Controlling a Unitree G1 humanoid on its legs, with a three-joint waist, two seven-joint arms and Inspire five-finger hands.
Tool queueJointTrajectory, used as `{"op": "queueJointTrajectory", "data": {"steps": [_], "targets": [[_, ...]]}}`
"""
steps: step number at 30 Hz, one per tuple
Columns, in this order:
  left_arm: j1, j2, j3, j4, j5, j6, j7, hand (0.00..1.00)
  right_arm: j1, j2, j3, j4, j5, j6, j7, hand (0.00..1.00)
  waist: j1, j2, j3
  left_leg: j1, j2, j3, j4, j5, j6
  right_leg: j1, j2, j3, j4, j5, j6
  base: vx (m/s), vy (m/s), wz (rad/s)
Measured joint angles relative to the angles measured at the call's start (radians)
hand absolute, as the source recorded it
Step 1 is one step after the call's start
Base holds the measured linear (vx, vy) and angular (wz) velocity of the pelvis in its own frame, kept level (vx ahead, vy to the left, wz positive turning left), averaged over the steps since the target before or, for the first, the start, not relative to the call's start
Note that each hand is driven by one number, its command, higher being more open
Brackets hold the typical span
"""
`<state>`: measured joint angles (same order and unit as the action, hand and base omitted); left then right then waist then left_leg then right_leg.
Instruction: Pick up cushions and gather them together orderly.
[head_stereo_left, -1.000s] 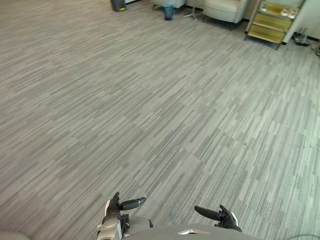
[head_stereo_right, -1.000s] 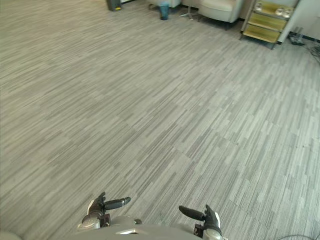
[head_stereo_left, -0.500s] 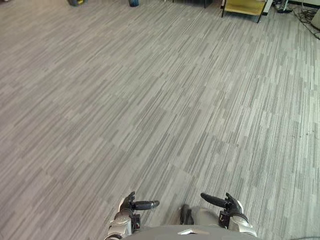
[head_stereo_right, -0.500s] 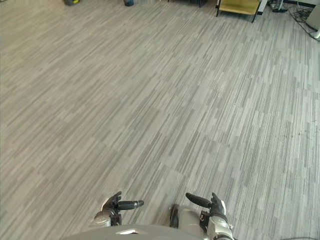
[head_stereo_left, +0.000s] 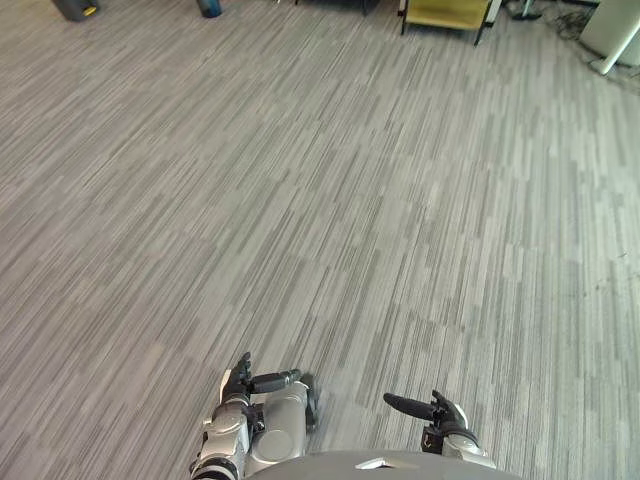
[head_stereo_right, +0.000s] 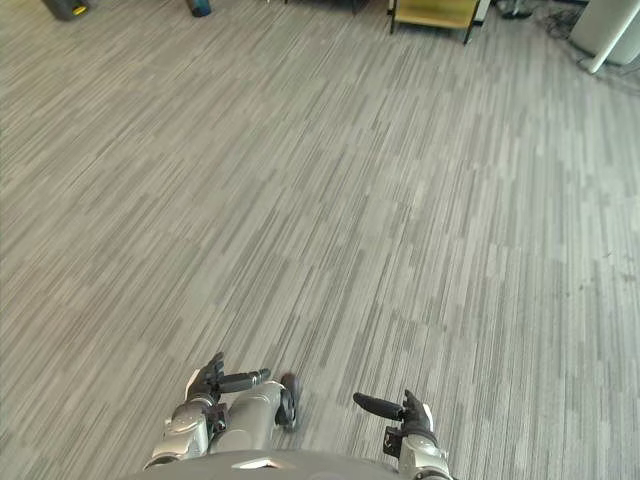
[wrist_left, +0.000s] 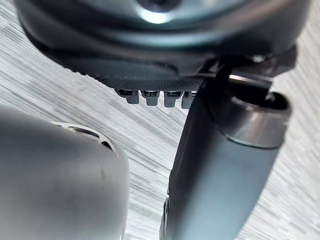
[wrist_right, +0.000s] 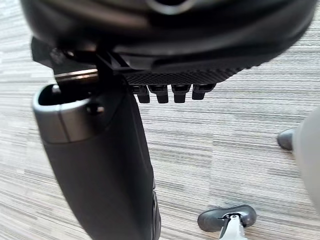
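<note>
Left hand (head_stereo_left: 240, 385): held low in front of the body, fingers relaxed, thumb pointing inward, nothing in it. Right hand (head_stereo_left: 445, 413): the same pose, mirrored, thumb pointing toward the left hand, also empty. Each wrist view shows that arm's thumb and a short row of fingers over bare floor, so neither hand is carrying anything.

Beyond the hands, grey striped carpet (head_stereo_left: 330, 200) runs to the far edge. There you see a yellow shelf unit (head_stereo_left: 445, 12), and well to its left a dark bin (head_stereo_left: 75, 8).

Change: across the last second the whole picture has shifted. The shelf unit has slid from the upper right toward the top middle, and the pale armchair beside it has left the frame. Read this as the head camera turning and moving on, not as furniture moving. The hands have kept their low, empty pose throughout.

Meaning for the task: you cannot tell from this stretch of floor where the cushions lie. The step in hand is probably still a search.
</note>
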<state>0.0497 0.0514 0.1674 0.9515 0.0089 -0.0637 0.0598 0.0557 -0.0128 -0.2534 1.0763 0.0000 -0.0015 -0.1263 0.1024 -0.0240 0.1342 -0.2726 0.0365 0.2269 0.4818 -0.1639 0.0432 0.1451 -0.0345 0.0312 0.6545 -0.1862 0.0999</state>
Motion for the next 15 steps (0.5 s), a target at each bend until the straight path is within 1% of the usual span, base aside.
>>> {"op": "queueJointTrajectory", "data": {"steps": [1,2,3,4,5,6,7,8,9,10,11,12,13,14,15], "targets": [[-0.015,0.015,-0.02,0.019,0.0,0.005,0.001,1.0,0.0,0.001,0.0,0.0,0.0,-0.001,0.008,1.0,-0.021,-0.041,0.012,0.074,-0.038,-0.007,-0.015,-0.06,0.012,-0.135,-0.065,-0.034,0.301,0.015,0.04,0.67,0.063,0.06],[-0.028,0.02,-0.031,0.047,-0.001,0.019,0.003,1.0,-0.009,-0.003,-0.017,-0.009,0.002,-0.002,0.012,1.0,-0.026,-0.025,0.028,0.158,-0.036,-0.015,-0.037,-0.1,0.007,-0.221,-0.104,-0.109,0.393,-0.046,-0.057,0.82,-0.016,0.07],[-0.028,0.021,-0.042,0.067,0.0,0.024,0.007,1.0,-0.01,-0.012,-0.017,-0.027,0.002,-0.014,0.014,1.0,-0.037,-0.006,0.043,0.284,-0.019,-0.019,-0.1,-0.123,-0.003,-0.284,-0.125,-0.187,0.359,-0.107,-0.11,0.74,-0.099,-0.04],[-0.024,0.021,-0.047,0.073,0.0,0.023,0.007,1.0,-0.011,-0.017,-0.013,-0.039,0.001,-0.02,0.015,1.0,-0.043,0.004,0.045,0.334,-0.004,-0.022,-0.127,-0.132,-0.01,-0.317,-0.122,-0.224,0.315,-0.126,-0.123,0.65,-0.156,0.11],[-0.021,0.022,-0.055,0.078,0.0,0.023,0.007,1.0,-0.017,-0.022,-0.007,-0.045,0.001,-0.028,0.018,1.0,-0.054,0.016,0.042,0.388,0.021,-0.03,-0.163,-0.14,-0.025,-0.373,-0.111,-0.264,0.224,-0.138,-0.127,0.68,-0.222,0.31],[-0.018,0.024,-0.074,0.088,0.001,0.022,0.007,1.0,-0.026,-0.027,-0.008,-0.053,0.001,-0.032,0.018,1.0,-0.061,0.021,0.043,0.436,0.045,-0.045,-0.203,-0.15,-0.048,-0.435,-0.099,-0.283,0.064,-0.119,-0.106,0.71,-0.279,0.42],[-0.021,0.023,-0.077,0.094,0.001,0.022,0.006,1.0,-0.027,-0.031,-0.008,-0.058,0.001,-0.032,0.018,1.0,-0.062,0.017,0.045,0.463,0.057,-0.051,-0.226,-0.159,-0.065,-0.468,-0.099,-0.279,-0.066,-0.074,-0.077,0.64,-0.275,0.46],[-0.021,0.02,-0.078,0.096,0.001,0.023,0.005,1.0,-0.03,-0.035,-0.012,-0.059,0.002,-0.031,0.02,1.0,-0.066,0.02,0.048,0.486,0.07,-0.059,-0.24,-0.17,-0.085,-0.479,-0.094,-0.28,-0.112,0.035,-0.088,0.56,-0.248,0.42],[-0.023,0.016,-0.078,0.103,0.0,0.023,0.008,1.0,-0.033,-0.042,-0.014,-0.053,0.0,-0.029,0.018,1.0,-0.071,0.023,0.041,0.516,0.085,-0.081,-0.251,-0.175,-0.1,-0.456,-0.067,-0.288,-0.127,0.067,-0.135,0.59,-0.253,0.23],[-0.031,0.007,-0.088,0.105,0.006,0.021,0.0,1.0,-0.047,-0.058,-0.016,-0.039,-0.006,-0.025,0.016,1.0,-0.059,0.043,0.042,0.513,0.098,-0.121,-0.262,-0.135,-0.079,-0.449,-0.049,-0.295,-0.107,0.046,-0.151,0.72,-0.318,0.22],[-0.033,-0.008,-0.083,0.105,0.022,0.021,-0.008,1.0,-0.047,-0.068,-0.036,-0.028,-0.008,-0.023,0.016,1.0,-0.065,0.057,0.054,0.534,0.099,-0.152,-0.261,-0.057,-0.071,-0.45,-0.053,-0.286,-0.032,0.033,-0.167,0.82,-0.396,0.15],[-0.035,-0.021,-0.079,0.102,0.03,0.023,-0.007,1.0,-0.043,-0.077,-0.063,-0.023,0.002,-0.015,0.019,1.0,-0.075,0.05,0.06,0.552,0.096,-0.164,-0.241,-0.012,-0.085,-0.48,-0.069,-0.302,0.067,0.018,-0.183,0.72,-0.416,0.17],[-0.015,-0.021,-0.059,0.101,0.035,0.021,0.0,1.0,-0.025,-0.079,-0.065,-0.023,-0.004,-0.01,0.019,1.0,-0.076,0.07,0.035,0.532,0.118,-0.177,-0.129,-0.008,-0.103,-0.447,-0.026,-0.312,-0.07,-0.023,-0.16,0.57,-0.432,0.18],[-0.015,-0.016,-0.039,0.101,0.04,0.024,0.002,1.0,-0.007,-0.078,-0.049,-0.034,-0.005,-0.009,0.016,1.0,-0.086,0.071,0.037,0.481,0.132,-0.195,0.011,-0.007,-0.121,-0.392,-0.011,-0.336,-0.155,-0.014,-0.207,0.37,-0.325,0.09],[-0.007,-0.041,-0.009,0.089,0.042,0.022,0.004,1.0,0.015,-0.099,-0.041,-0.054,-0.005,-0.006,0.015,1.0,-0.086,0.11,0.04,0.386,0.182,-0.215,0.233,0.069,-0.136,-0.339,0.038,-0.346,-0.197,-0.025,-0.217,0.36,-0.271,0.0]]}}
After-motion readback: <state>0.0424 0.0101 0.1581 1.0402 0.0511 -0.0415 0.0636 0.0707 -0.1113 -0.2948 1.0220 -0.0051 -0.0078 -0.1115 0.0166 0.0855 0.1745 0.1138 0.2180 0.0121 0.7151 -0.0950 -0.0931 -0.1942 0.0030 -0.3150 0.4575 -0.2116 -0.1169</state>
